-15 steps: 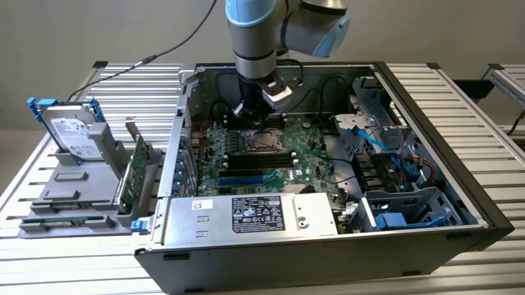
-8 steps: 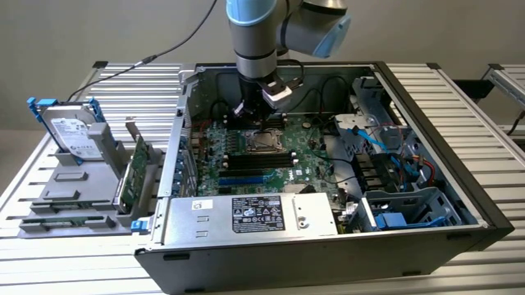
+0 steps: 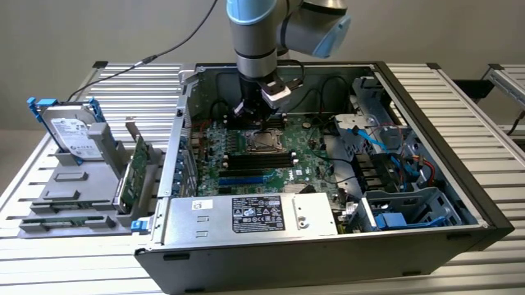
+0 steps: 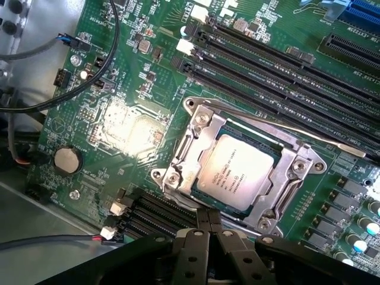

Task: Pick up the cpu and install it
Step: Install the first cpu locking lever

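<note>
Since the small flat square cpu with the dull silver metal lid (image 4: 237, 172) is already sitting in its socket on the green motherboard (image 4: 65, 130), framed by the silver metal retention bracket (image 4: 297, 163), it looks seated rather than waiting for a pickup. The black claw (image 4: 209, 217) hangs just beside the socket's edge, clenched tight with nothing between its tips, so it's empty as far as I can see. In the exterior view it's down inside the open dark grey computer case (image 3: 328, 264), right over the socket.

My guess on handling: light, stiff, smooth-topped so a bit slippery, and fragile underneath — I'd take it by two opposite edges, never the flat faces, and keep it level.
</note>
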Controlling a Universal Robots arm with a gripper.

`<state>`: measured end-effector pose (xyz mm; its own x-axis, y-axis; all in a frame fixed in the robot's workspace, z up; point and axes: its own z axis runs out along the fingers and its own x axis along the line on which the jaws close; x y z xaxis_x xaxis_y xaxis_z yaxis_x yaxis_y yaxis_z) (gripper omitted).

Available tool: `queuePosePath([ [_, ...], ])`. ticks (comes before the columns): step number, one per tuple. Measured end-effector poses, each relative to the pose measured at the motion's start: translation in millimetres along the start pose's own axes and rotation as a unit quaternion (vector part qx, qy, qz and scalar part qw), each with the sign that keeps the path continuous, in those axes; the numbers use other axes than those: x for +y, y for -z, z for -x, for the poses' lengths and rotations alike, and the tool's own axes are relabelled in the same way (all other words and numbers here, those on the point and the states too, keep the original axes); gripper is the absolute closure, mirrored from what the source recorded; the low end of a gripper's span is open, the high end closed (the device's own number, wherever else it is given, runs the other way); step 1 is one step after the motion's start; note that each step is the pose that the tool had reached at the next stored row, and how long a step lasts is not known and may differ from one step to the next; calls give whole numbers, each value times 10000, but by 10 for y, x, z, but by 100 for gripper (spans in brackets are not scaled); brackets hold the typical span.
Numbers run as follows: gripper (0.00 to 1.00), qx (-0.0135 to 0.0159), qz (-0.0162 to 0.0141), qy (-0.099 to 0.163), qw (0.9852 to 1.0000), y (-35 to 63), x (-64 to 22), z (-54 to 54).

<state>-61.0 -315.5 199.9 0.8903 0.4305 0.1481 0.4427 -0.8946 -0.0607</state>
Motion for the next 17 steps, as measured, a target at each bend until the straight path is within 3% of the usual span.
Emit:
queuePosePath([
  [8, 89, -33, 25, -80, 10000, -5, -28, -18],
  [10, 89, -76, 24, -87, 9999, -8, -38, -25],
  [14, 89, -220, 21, -96, 9997, -11, -72, -50],
  [15, 89, -244, 21, -99, 9997, -11, -79, -55],
  [17, 89, -264, 26, -101, 9996, -12, -91, -65],
])
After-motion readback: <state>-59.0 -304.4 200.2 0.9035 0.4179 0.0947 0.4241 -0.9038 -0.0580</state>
